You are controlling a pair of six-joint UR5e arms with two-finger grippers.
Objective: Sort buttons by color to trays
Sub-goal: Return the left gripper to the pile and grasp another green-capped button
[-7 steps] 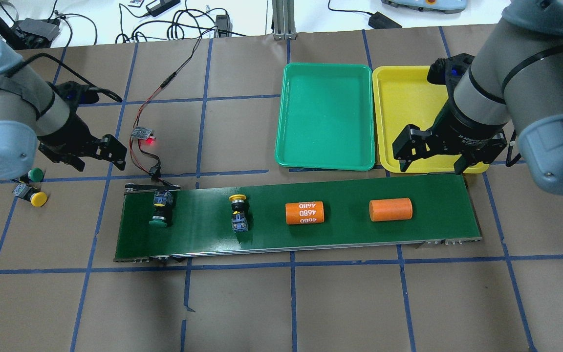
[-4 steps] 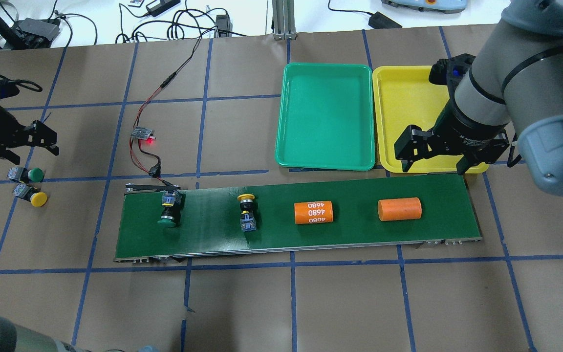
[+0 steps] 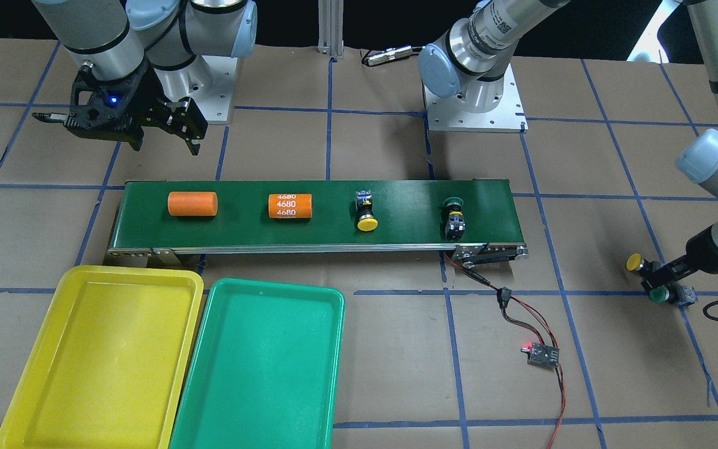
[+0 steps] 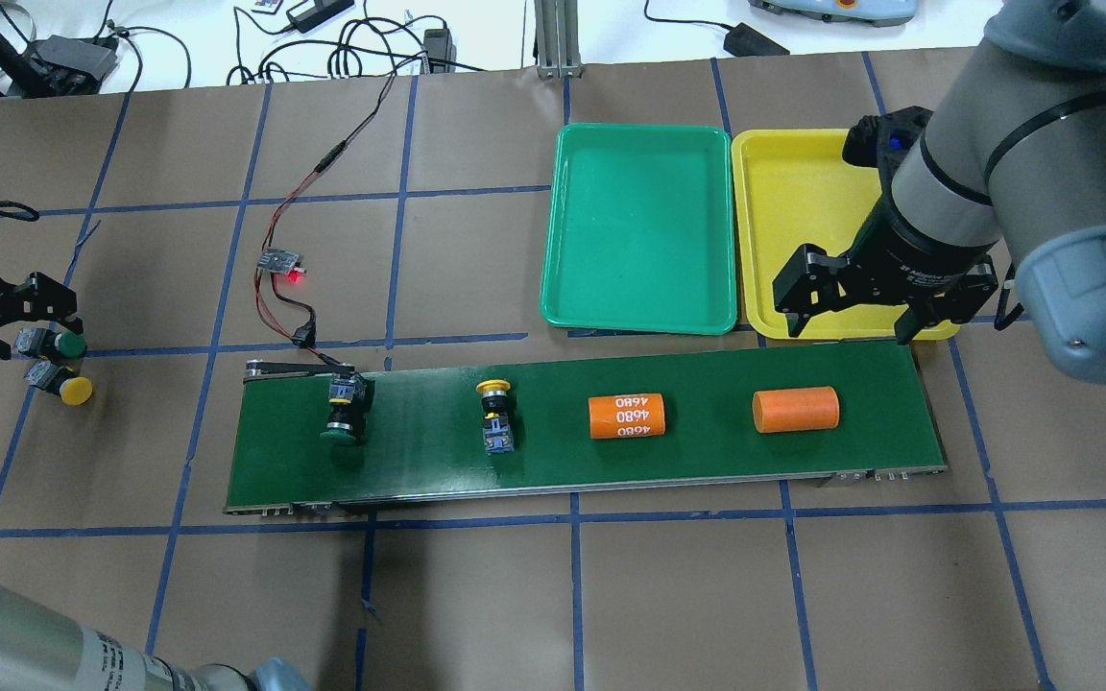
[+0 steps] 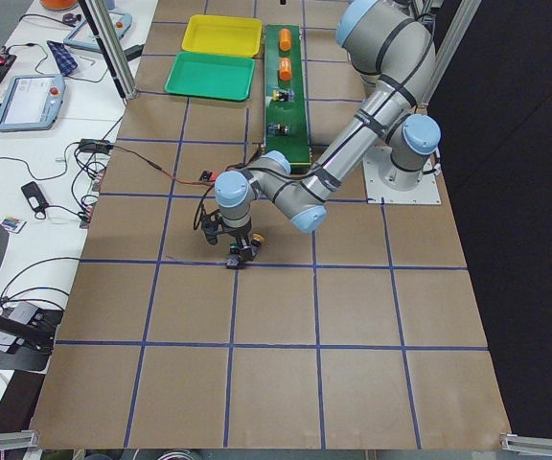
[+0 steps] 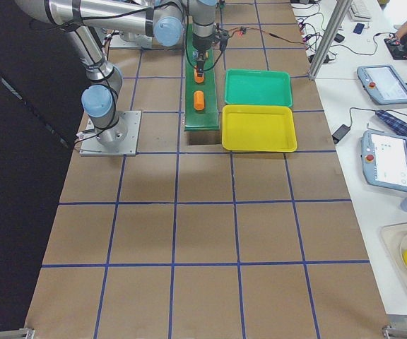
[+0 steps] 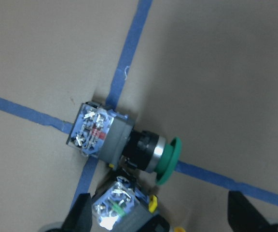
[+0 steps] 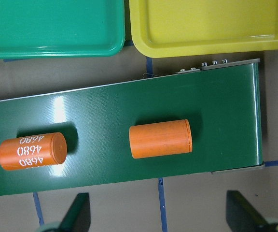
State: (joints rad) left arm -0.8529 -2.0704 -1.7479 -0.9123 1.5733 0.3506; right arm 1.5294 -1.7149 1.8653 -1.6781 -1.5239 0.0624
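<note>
Green tray (image 4: 639, 230) and yellow tray (image 4: 793, 211) beyond the conveyor belt (image 4: 687, 384) both lie bare, so sorting looks unstarted: two buttons (image 4: 495, 415) sit on the belt, two more off its left end beneath the spread-open left gripper (image 7: 160, 212), the right gripper (image 4: 849, 326) gaping above its right end.

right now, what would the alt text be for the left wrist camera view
A green-capped button lies on its side on brown paper, over a crossing of blue tape lines. Just below it is the body of a second button with a sliver of yellow, between the dark fingertips of the open left hand at the bottom edge.
</note>
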